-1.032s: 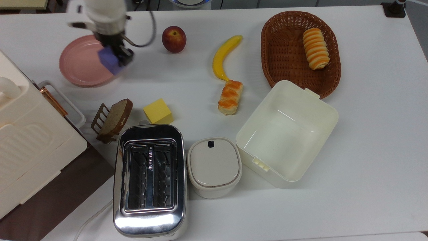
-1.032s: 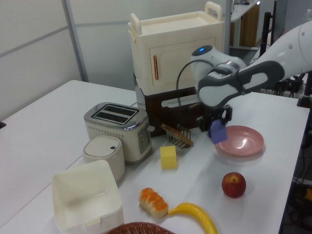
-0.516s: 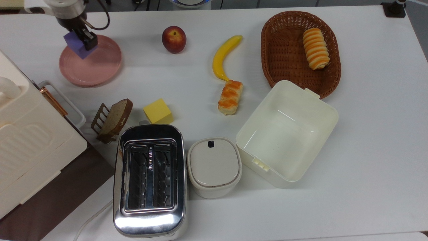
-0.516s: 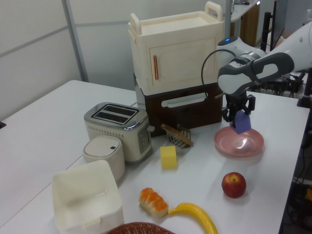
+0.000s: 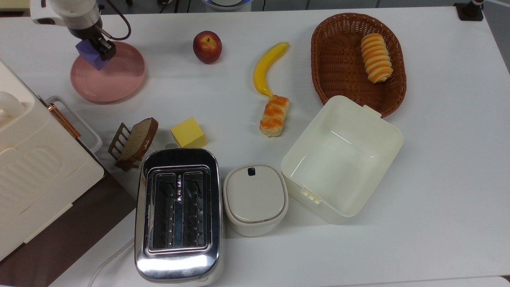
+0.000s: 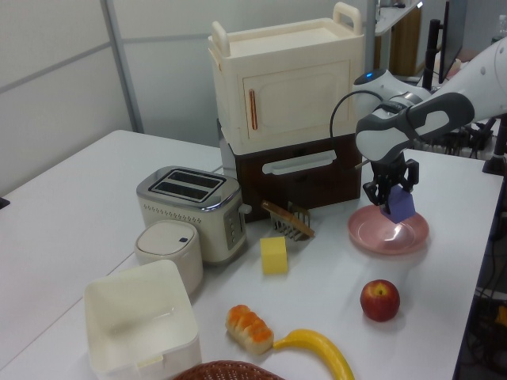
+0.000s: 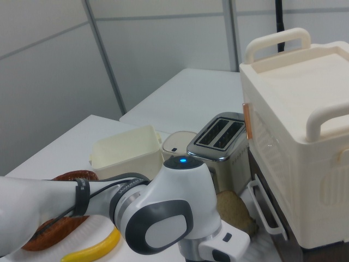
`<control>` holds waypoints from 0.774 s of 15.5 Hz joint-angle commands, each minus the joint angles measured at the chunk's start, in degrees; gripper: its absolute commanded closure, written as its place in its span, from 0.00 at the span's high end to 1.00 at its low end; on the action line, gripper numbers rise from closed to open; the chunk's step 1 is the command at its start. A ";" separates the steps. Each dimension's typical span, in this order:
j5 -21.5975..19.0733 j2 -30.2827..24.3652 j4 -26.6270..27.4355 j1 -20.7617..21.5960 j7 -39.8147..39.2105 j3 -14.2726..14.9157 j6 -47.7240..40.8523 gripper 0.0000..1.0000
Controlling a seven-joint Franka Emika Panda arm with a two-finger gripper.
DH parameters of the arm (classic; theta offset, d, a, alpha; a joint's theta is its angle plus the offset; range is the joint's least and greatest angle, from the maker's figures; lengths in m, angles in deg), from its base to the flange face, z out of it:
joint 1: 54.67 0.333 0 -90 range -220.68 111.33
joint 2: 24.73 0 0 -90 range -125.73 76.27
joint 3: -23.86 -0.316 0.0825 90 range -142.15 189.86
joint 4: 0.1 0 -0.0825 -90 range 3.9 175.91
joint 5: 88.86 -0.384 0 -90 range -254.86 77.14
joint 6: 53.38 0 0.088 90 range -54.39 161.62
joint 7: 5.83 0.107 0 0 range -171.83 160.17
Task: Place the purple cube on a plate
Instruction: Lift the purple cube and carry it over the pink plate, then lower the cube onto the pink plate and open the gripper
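One relation governs the coming move: the purple cube [image 5: 90, 54] hangs over the far-left part of the plate [image 5: 115, 77] in the top view, pinched between the closed fingers of the gripper [image 5: 97, 51], so the drop is straight down. In the left view the cube [image 6: 400, 205] sits low over the plate's [image 6: 388, 232] back half; whether its bottom corner already touches the pink surface I cannot tell, though it looks just clear. It is held tilted, a corner pointing down rather than a flat face, so it may tip or roll a little on release, and the raised rim near it on the top view's left leaves less margin there than toward the plate's middle. Moving rightward across the top view, the plate's centre and right half are bare, the apple [image 5: 207, 46] stands well apart, and the yellow cube [image 5: 188, 132] and toast rack [image 5: 132, 142] lie well below, none crowding the descent
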 commanded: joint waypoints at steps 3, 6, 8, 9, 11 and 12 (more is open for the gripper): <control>1.72 -0.20 0.46 1.07 -0.65 0.29 -0.36 0.89; 1.72 -0.20 0.46 1.16 -0.57 0.29 -0.36 0.97; 1.72 -0.20 0.46 1.16 -0.56 0.29 -0.36 0.98; 1.72 -0.20 0.46 1.16 -0.48 0.29 -0.36 0.99; 1.72 -0.29 0.28 1.33 -0.13 0.21 -0.36 1.00; 1.72 -0.55 0.11 1.42 -0.04 -0.14 -0.53 1.00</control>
